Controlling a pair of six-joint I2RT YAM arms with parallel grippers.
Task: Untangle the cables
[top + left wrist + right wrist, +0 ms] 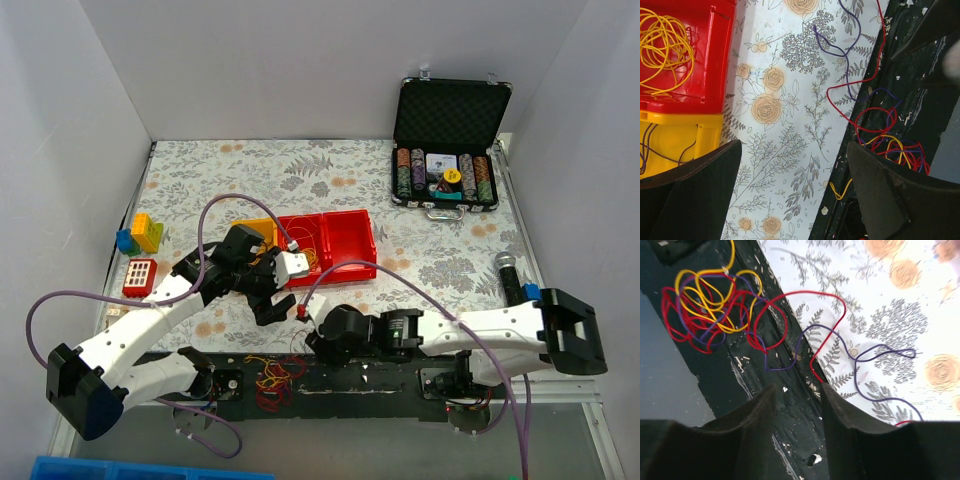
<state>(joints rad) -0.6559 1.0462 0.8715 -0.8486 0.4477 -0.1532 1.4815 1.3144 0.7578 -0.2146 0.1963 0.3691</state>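
Tangled cables lie on the black base plate at the table's near edge, with red and purple strands trailing onto the floral cloth. The left gripper gapes wide and empty; the right gripper hovers part-open, grasping nothing.

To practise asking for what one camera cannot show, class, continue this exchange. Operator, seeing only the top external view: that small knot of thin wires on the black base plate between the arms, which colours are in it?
Observer: The right wrist view shows thin red, yellow and purple wire loops knotted on the black base plate.
Operator: Does anything lead out of the knot?
Observer: Yes, one red wire and one purple wire run from it onto the floral tablecloth.
Operator: What is in the yellow plastic bin? I see only its corner.
Observer: The left wrist view shows thin dark wires in it.
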